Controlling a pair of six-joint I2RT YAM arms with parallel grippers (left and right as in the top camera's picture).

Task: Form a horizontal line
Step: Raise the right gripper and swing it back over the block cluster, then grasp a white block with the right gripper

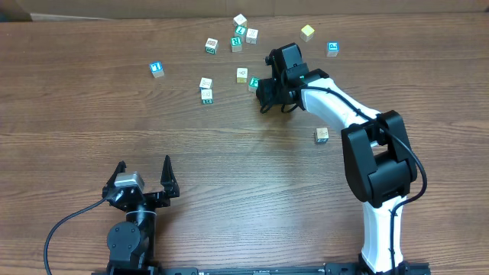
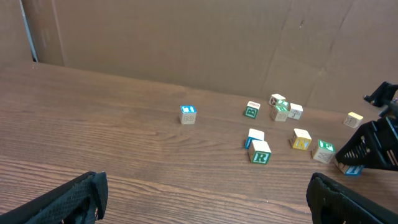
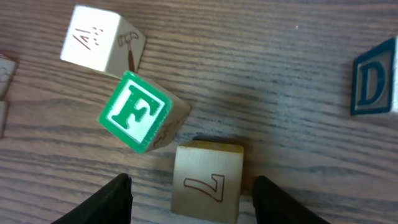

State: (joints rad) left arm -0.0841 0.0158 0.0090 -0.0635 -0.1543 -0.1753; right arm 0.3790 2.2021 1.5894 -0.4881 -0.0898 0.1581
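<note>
No horizontal line is in view; the small cubes lie scattered. In the right wrist view a cream cube with a red mark (image 3: pixel 208 180) sits on the table between the fingers of my right gripper (image 3: pixel 193 190). The gripper is open, with a gap on each side of the cube. A green F cube (image 3: pixel 137 112) lies tilted just beyond it, touching its corner. Farther off is a cream hammer cube (image 3: pixel 99 43). From overhead, the right gripper (image 1: pixel 265 98) hides the cream cube. My left gripper (image 1: pixel 144 172) rests open and empty at the near left.
A blue D cube (image 3: pixel 373 78) lies to the right of the right gripper. Other loose cubes: a blue one (image 1: pixel 157 69), a stacked-looking pair (image 1: pixel 206 89), a cluster at the back (image 1: pixel 240 34), a yellow one (image 1: pixel 307 32), and a wooden one (image 1: pixel 322 135).
</note>
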